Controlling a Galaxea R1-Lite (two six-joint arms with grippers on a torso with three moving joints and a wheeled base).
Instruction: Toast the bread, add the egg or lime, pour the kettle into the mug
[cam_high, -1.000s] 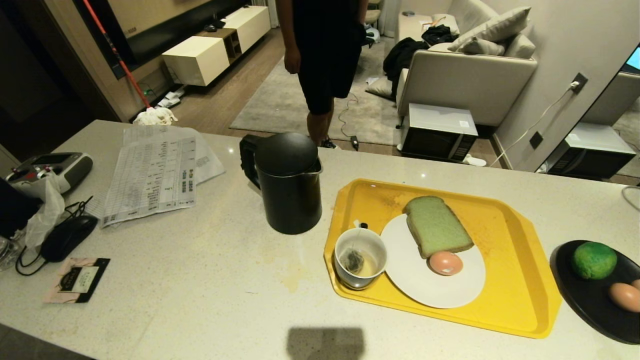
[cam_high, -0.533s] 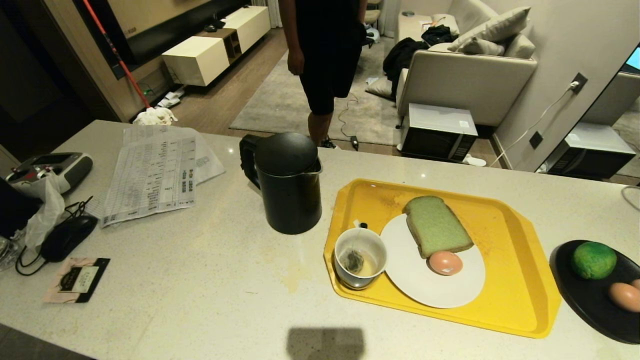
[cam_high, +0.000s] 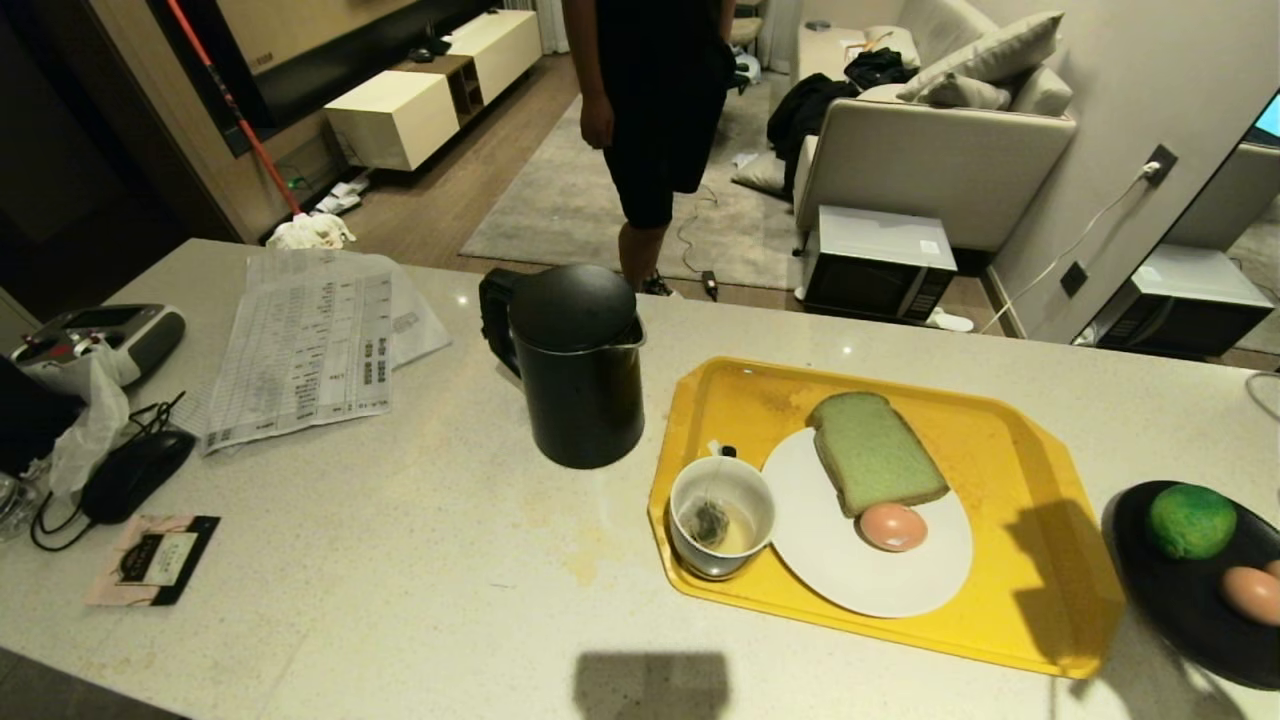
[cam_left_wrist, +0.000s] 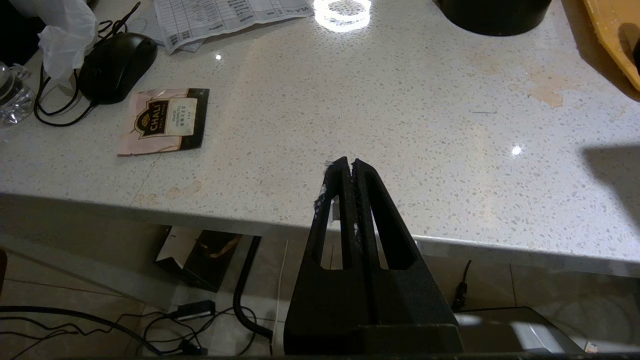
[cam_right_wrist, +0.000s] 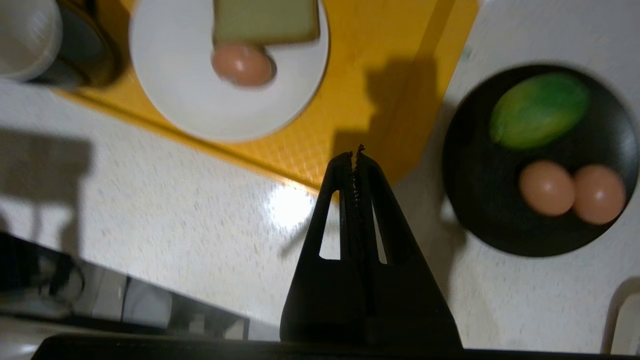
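the right gripper (cam_right_wrist: 356, 156) hung above the near corner of the yellow tray (cam_high: 1010, 455), its jaws pressed together and empty. the bread (cam_high: 874, 450) and one egg (cam_high: 892, 526) lay on the white plate (cam_high: 850, 570), the mug (cam_high: 720, 515) just beside it on the tray, the kettle (cam_high: 578, 365) near on the tabletop (cam_high: 400, 560). the lime (cam_right_wrist: 539, 110) sat on the black dish (cam_right_wrist: 480, 200). any pick would likely need the jaws opened first and a straight descent. the left gripper (cam_left_wrist: 348, 165), also closed and empty, hovered at the tabletop's near edge.
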